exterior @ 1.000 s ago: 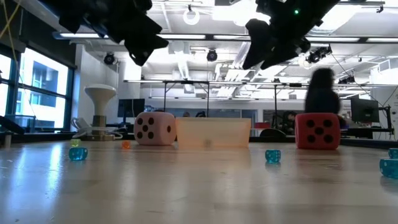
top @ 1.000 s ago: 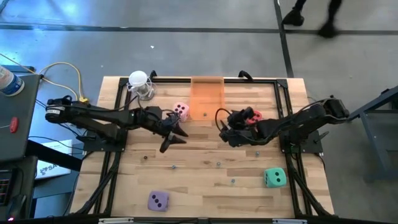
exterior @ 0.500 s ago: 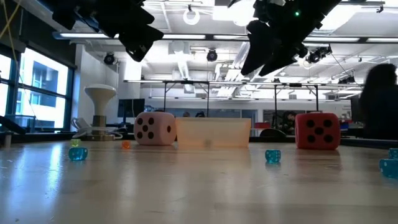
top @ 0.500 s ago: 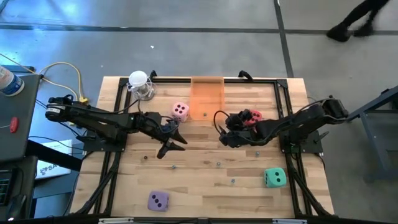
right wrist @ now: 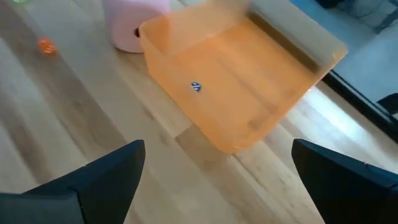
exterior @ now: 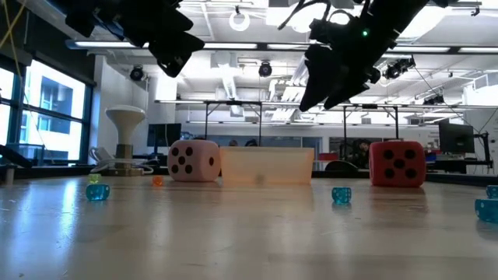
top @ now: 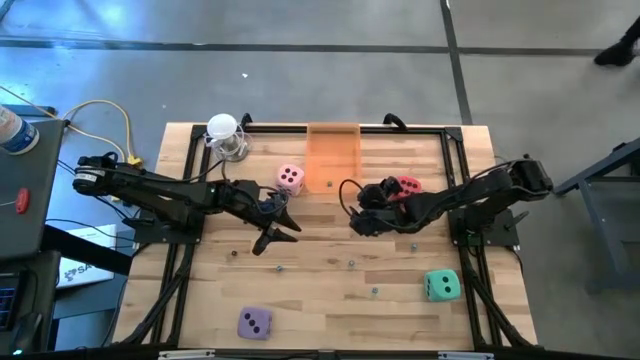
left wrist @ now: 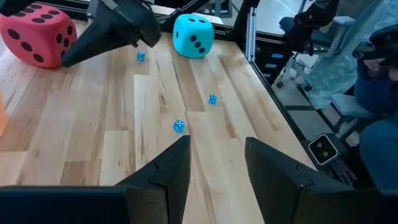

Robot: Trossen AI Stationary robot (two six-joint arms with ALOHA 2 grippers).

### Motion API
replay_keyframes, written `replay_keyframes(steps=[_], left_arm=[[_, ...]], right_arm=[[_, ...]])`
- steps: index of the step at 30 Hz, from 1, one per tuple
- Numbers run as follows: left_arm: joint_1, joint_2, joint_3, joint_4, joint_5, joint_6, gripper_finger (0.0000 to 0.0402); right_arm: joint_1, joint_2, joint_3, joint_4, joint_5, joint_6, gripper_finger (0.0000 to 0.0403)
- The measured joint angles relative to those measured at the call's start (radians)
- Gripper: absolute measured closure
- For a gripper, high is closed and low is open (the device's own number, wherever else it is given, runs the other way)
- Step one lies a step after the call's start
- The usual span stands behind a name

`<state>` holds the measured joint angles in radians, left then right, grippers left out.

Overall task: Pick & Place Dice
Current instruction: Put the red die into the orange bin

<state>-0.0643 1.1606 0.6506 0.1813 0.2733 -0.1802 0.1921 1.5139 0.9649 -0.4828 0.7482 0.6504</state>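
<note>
Dice are nearly all lying outside the orange bin (top: pixel 332 160), one small one binned, while the right gripper (top: pixel 352 208) is hovering near it, spread wide and empty.

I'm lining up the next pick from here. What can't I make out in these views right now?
- Red die: in the high view, partly covered by the right arm; its top face is unreadable.
- Purple die and teal die: outside the low view's frame.
- Small beads: too small in the high view to count reliably.
- Pink die: cut off by the right wrist picture's edge, partly behind the orange tray.
</note>
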Motion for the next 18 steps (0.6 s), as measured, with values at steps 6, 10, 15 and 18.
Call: replay_keyframes(steps=[6,10,15,18], left_arm=[[0.0,0.0,0.0,-0.003,0.0,0.0,0.0254],[0.0,0.0,0.0,-0.003,0.0,0.0,0.0254],[0.0,0.0,0.0,-0.003,0.0,0.0,0.0254],[0.0,0.0,0.0,-0.002,-0.001,0.0,0.0254]], right_arm=[[-0.005,0.0,0.0,0.002,-0.068,-0.024,0.0004],[-0.005,0.0,0.0,0.01,-0.076,-0.027,0.0004],[-0.005,0.0,0.0,0.015,-0.09,-0.027,0.0004],[-0.005,0.0,0.0,0.016,-0.093,-0.02,0.0004]])
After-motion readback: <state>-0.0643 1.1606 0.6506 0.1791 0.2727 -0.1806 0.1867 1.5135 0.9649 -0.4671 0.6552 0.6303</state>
